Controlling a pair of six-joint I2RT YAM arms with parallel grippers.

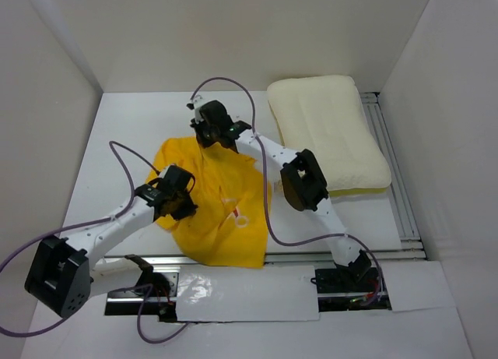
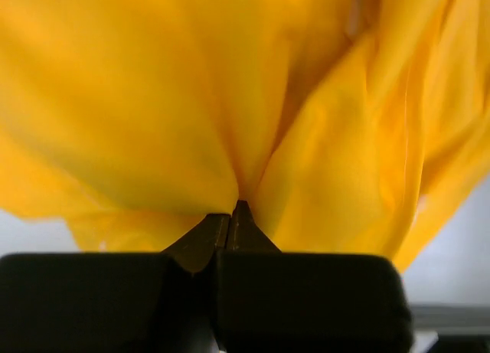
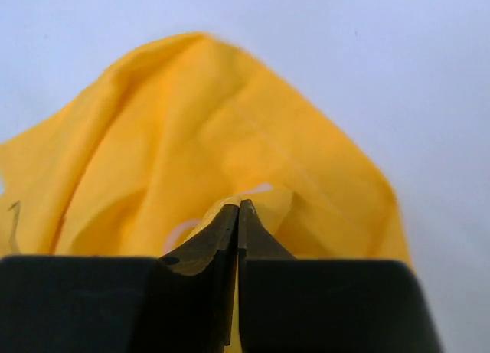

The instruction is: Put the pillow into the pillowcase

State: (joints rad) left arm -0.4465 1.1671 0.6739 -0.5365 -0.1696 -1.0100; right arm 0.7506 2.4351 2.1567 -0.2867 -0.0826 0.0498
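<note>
The yellow pillowcase (image 1: 216, 211) hangs bunched between my two grippers over the middle of the table, its lower part draped toward the near edge. My left gripper (image 1: 183, 189) is shut on a fold of the pillowcase (image 2: 230, 100). My right gripper (image 1: 208, 133) is shut on the far edge of the pillowcase (image 3: 191, 123), a sliver of cloth showing between its fingers. The cream-white pillow (image 1: 327, 133) lies flat at the far right of the table, apart from both grippers.
White walls enclose the table on the left, back and right. A metal rail (image 1: 393, 180) runs along the right side past the pillow and along the near edge. Purple cables loop above the arms.
</note>
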